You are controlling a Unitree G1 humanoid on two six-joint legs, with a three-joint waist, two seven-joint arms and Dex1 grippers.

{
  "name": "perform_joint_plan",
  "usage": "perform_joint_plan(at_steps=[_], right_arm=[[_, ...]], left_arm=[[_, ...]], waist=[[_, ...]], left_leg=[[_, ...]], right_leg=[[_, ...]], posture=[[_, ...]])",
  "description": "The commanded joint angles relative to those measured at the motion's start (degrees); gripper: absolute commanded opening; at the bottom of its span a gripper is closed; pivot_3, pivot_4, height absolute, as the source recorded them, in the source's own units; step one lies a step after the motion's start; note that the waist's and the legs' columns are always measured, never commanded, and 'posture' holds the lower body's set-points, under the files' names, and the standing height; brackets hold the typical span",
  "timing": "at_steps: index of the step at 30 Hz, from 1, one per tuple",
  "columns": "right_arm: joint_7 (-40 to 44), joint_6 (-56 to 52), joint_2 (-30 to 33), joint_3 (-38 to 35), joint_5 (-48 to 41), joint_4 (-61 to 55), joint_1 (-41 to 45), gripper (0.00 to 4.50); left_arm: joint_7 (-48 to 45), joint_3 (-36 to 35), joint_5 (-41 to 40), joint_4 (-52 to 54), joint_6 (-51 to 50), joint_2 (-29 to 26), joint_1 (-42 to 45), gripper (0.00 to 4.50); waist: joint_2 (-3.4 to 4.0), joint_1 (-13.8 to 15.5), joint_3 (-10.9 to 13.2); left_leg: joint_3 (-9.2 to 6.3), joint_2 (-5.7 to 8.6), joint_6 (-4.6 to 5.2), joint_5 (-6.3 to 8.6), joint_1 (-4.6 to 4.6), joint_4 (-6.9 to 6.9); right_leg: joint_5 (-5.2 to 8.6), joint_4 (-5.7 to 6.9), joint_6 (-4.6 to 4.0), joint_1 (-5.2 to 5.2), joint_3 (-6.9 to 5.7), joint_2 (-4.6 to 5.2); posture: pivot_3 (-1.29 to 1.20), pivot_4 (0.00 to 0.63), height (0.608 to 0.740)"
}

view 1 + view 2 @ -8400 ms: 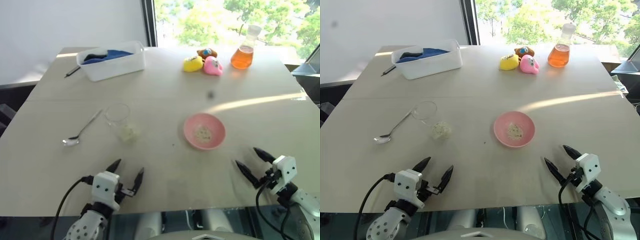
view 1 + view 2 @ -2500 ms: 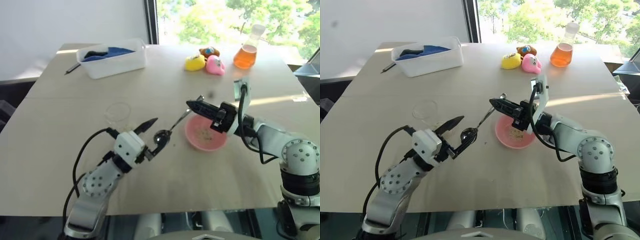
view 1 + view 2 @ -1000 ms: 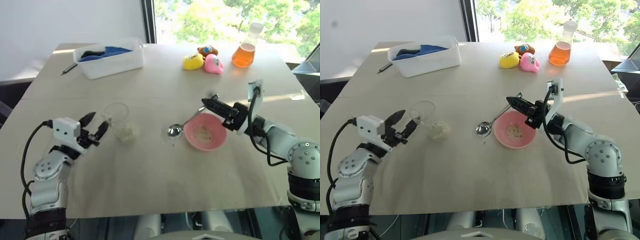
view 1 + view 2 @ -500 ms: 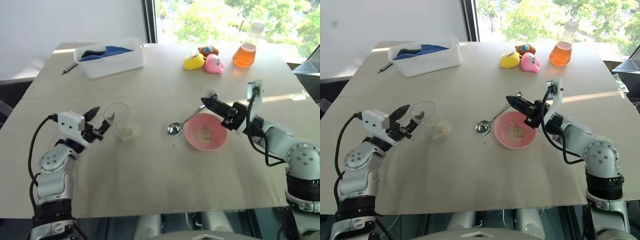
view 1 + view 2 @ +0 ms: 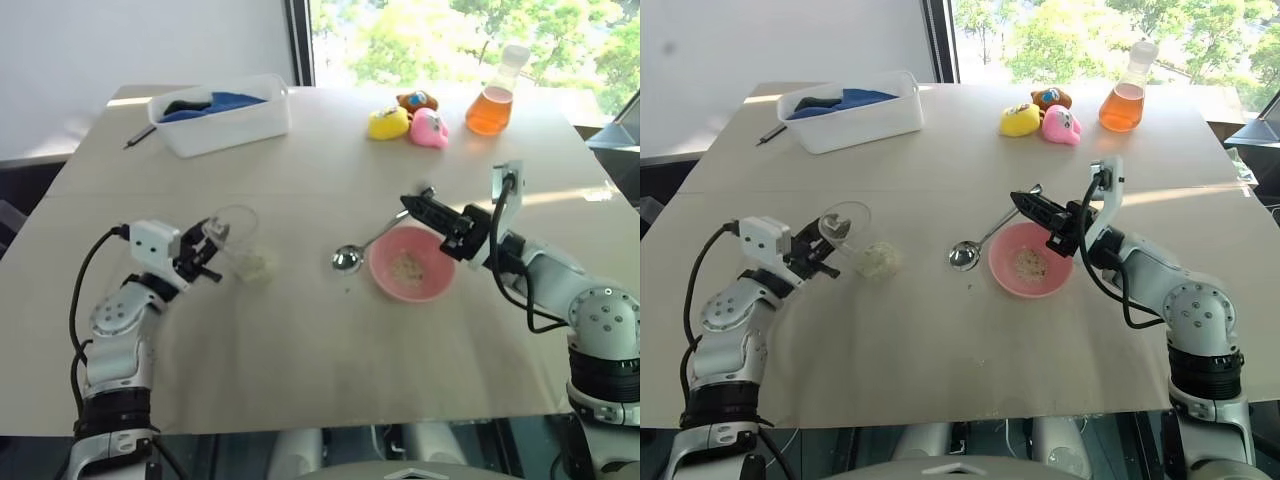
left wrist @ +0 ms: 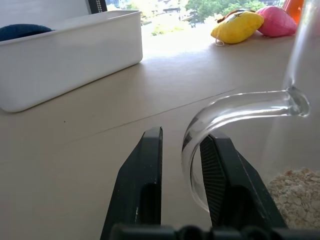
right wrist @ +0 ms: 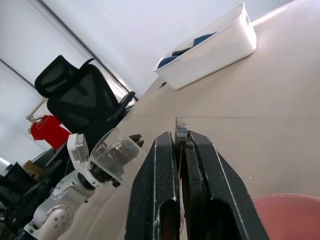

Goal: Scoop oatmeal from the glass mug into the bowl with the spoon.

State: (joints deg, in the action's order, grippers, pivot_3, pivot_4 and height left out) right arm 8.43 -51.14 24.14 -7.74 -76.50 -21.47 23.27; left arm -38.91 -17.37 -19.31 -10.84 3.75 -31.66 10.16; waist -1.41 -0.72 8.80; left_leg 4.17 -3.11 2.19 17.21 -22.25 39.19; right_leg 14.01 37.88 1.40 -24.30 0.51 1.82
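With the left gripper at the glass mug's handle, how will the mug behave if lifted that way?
The glass mug is probably light, with little oatmeal inside. Held by its thin curved handle, offset to one side, it may swing or tilt. Smooth glass could slip between the left gripper fingers.

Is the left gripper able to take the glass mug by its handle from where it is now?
Probably yes. The left gripper already has its fingers on either side of the glass mug's handle, and nothing stands between them.

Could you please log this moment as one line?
left gripper: around glass mug handle | right gripper: shut on spoon | bowl: few oatmeal specks
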Motion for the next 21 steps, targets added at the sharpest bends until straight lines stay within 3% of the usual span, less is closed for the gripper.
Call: perform_joint_plan(at_steps=[1, 2, 6, 15, 21], right_arm=[[0.2, 1.0, -0.2, -0.9, -0.5, -2.4, 0.5, 0.00], [0.2, 1.0, -0.3, -0.9, -0.5, -2.4, 0.5, 0.00], [0.0, 1.0, -0.5, -0.9, -0.6, -2.6, 0.5, 0.00], [-0.2, 1.3, -0.9, -0.9, -0.3, -2.6, 0.9, 0.00], [-3.0, 2.2, -2.2, -2.2, -2.6, -0.4, 8.9, 0.00]], left_arm=[[-0.5, -0.2, -0.4, 0.1, 0.6, -0.1, 0.7, 1.20], [-0.7, -0.2, -0.6, -0.1, 0.6, 0.0, 0.9, 1.20], [-1.7, 0.1, -1.1, -0.7, 0.2, 0.0, 1.5, 0.05], [-1.4, 0.3, -0.6, -0.7, -0.3, -0.3, 1.4, 0.05], [-0.2, 1.9, -1.3, 5.6, -4.0, 0.4, 2.2, 0.05]], waist=[[0.00, 0.0, 0.0], [0.00, 0.0, 0.0], [-0.02, 0.1, 0.0], [0.00, -0.1, 0.0], [0.02, -0.1, 0.0]], left_leg=[[0.01, 0.00, 0.00, 0.00, 0.00, 0.00], [0.01, 0.00, 0.00, 0.00, 0.00, 0.00], [0.00, 0.00, 0.00, 0.00, 0.01, 0.00], [0.06, -0.01, 0.00, 0.00, 0.14, 0.01], [0.08, -0.01, 0.00, -0.01, 0.13, 0.02]], right_leg=[[0.00, 0.00, 0.00, 0.00, 0.00, 0.00], [0.00, 0.00, 0.00, 0.00, -0.01, 0.00], [0.00, 0.00, 0.00, 0.00, -0.04, -0.01], [0.00, 0.10, 0.00, 0.04, 0.02, -0.03], [0.00, 0.10, 0.00, 0.03, 0.04, -0.01]], posture=[[0.00, 0.150, 0.740], [0.00, 0.150, 0.740], [0.00, 0.150, 0.740], [0.00, 0.150, 0.740], [0.00, 0.150, 0.740]])
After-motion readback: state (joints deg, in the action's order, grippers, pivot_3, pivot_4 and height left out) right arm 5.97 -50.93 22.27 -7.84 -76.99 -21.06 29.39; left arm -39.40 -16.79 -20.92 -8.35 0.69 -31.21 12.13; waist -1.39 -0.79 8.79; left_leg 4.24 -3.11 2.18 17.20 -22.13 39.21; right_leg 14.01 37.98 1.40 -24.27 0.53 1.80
